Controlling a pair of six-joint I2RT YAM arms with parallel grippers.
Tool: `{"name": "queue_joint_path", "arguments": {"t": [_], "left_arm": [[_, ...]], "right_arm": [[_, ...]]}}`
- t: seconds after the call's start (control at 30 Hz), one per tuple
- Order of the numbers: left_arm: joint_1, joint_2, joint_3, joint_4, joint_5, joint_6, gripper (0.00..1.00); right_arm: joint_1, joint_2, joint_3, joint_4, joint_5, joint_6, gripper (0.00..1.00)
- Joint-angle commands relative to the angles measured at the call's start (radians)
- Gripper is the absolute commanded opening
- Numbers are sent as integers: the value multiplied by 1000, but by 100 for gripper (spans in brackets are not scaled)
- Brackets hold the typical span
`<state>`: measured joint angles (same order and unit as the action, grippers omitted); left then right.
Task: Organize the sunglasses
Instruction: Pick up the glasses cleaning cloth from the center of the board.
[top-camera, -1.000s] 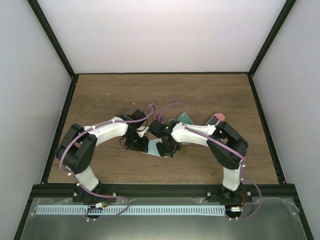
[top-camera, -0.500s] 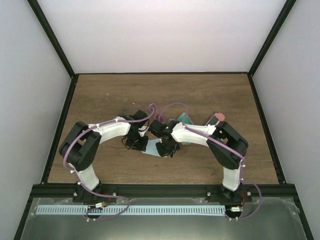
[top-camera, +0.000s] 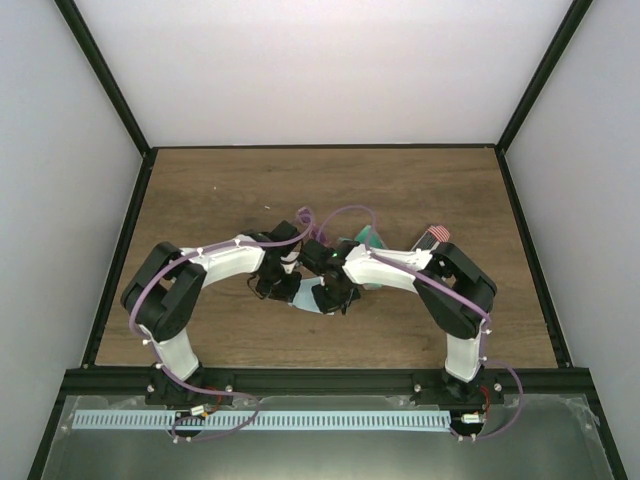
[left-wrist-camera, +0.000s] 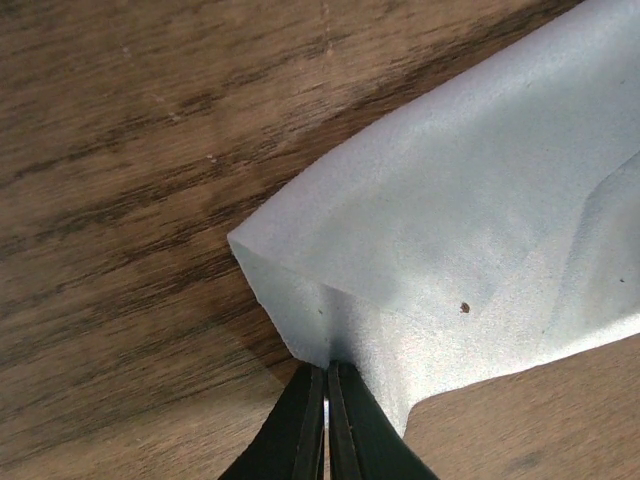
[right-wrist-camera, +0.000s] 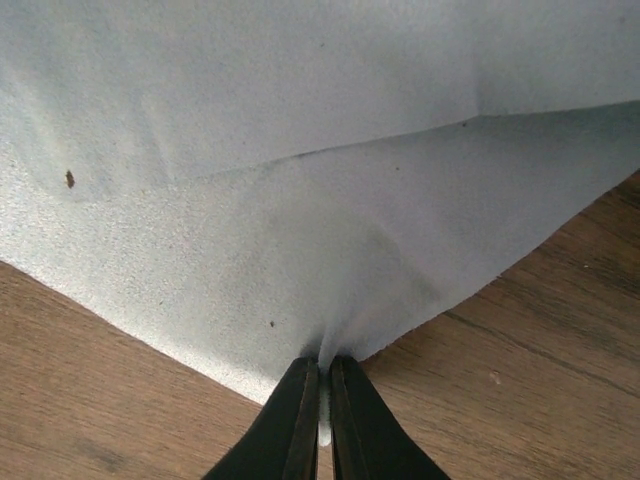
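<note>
A light blue cloth (top-camera: 303, 292) lies on the wooden table between my two wrists. My left gripper (left-wrist-camera: 327, 368) is shut on the cloth (left-wrist-camera: 470, 220), pinching its edge near a folded corner. My right gripper (right-wrist-camera: 323, 362) is shut on the opposite edge of the same cloth (right-wrist-camera: 300, 200), with a sliver of fabric bunched between its fingers. In the top view the left gripper (top-camera: 283, 290) and right gripper (top-camera: 328, 298) sit close together, low over the table. The sunglasses are hidden in every view.
A teal case (top-camera: 370, 238) lies just behind the right wrist, and a pink-striped case (top-camera: 434, 236) sits further right. Bare wooden table (top-camera: 400, 185) stretches to the back, bounded by a black frame (top-camera: 525, 260) and white walls.
My left arm has moved right toward the cloth, and its gripper has gone from open to shut on the cloth's edge. The right arm has stayed put, still gripping.
</note>
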<state>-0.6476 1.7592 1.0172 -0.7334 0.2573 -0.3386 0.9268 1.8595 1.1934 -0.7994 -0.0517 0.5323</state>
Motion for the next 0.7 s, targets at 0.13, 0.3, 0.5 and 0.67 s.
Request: {"name": "queue_joint_path", "arguments": {"t": [0.13, 0.3, 0.5, 0.67], "left_arm": [[-11, -3, -31, -8, -47, -10, 4], [-11, -28, -11, -17, -43, -8, 4], [-11, -38, 51, -56, -30, 12, 4], [-11, -62, 73, -80, -23, 13, 4]], "right_arm": [[-24, -53, -10, -12, 30, 6, 18], [-28, -71, 5, -25, 54, 25, 34], [-28, -80, 23, -27, 34, 41, 36], [-28, -94, 15, -22, 17, 61, 36]]}}
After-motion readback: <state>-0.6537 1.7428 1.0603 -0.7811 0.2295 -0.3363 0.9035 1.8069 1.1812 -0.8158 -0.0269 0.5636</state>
